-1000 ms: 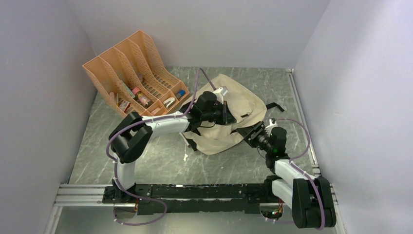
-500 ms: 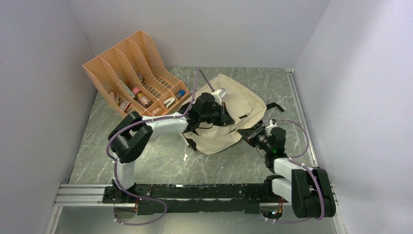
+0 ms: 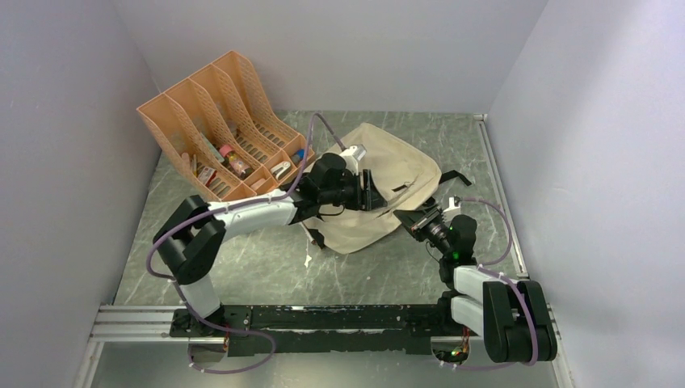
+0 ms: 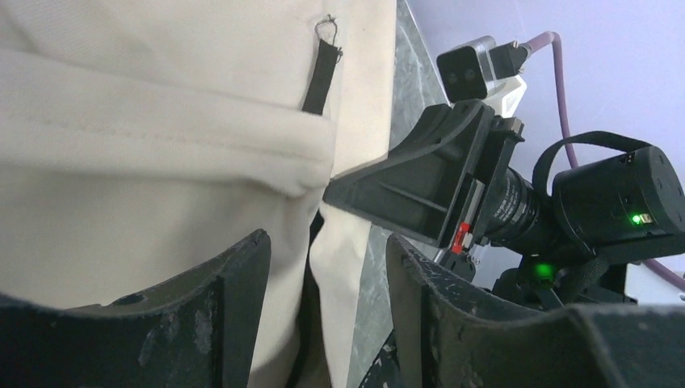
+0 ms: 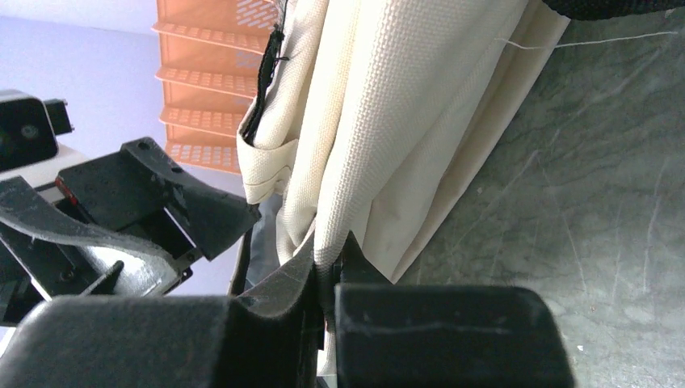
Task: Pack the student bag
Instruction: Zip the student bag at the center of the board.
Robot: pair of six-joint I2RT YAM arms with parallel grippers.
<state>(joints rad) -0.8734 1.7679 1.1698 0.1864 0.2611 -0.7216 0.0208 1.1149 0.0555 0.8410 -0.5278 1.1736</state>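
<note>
Cream canvas, the student bag (image 3: pixel 396 166) lies slumped right of centre on the table (image 3: pixel 258 267), just beside the orange file organizer (image 3: pixel 214 113). Over the last second the left gripper (image 4: pixel 323 259) has drawn leftward toward that organizer, jaws spread and empty. The right gripper (image 5: pixel 329 260) has just closed on the bag's edge fabric, probably near a pocket mouth. Packing seems barely begun.

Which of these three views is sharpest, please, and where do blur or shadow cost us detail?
Top external: sharpest, evenly lit, with soft shadows around the student bag. Left wrist: the left gripper sits dark at the bottom, and the nearest cloth is soft. Right wrist: the bag's weave is crisp, but the right gripper is dark and the orange file organizer behind is slightly soft.
</note>
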